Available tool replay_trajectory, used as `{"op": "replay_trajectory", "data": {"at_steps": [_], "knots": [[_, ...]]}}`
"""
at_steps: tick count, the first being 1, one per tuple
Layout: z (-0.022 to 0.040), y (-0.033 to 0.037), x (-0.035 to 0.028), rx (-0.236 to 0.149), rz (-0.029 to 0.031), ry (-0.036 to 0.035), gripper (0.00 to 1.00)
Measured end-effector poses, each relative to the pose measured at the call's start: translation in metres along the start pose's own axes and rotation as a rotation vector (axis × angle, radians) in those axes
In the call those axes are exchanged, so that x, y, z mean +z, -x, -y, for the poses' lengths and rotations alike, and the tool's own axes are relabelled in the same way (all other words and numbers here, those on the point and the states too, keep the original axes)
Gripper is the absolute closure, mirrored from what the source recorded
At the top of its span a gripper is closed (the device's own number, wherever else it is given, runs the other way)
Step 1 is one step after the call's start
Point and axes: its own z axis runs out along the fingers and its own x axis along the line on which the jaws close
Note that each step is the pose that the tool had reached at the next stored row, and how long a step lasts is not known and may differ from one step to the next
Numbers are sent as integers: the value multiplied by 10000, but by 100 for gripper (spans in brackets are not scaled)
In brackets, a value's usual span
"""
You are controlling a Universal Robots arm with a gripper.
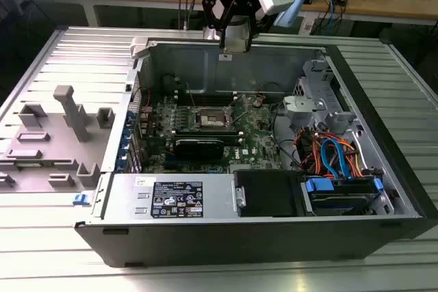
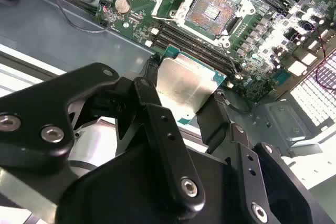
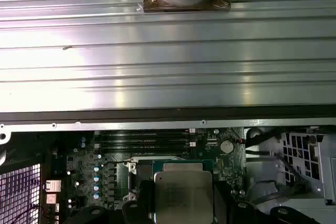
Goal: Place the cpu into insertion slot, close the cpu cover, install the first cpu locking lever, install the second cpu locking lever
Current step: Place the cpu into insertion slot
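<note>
legible text: none | black-and-white printed label [image 1: 176, 198] on grey metal power-supply box [image 1: 220, 202], near side | print too small to read

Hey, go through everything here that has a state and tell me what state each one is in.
gripper: shut on the cpu, up clear of the motherboard.
cpu: held between the fingers, not seated.
insertion slot: uncovered and empty, contacts exposed.
computer case: lying on its side, open on top.
</note>
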Motion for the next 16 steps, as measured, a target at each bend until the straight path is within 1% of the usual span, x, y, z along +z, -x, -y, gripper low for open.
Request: {"op": "replay_trajectory", "data": {"at_steps": [3,5,8,16], "knots": [[20,1,-2,-1,-1,-1,46],[69,-3,-5,0,0,0,46],[109,-4,-9,0,0,1,46],[116,-4,-9,0,0,0,46]]}}
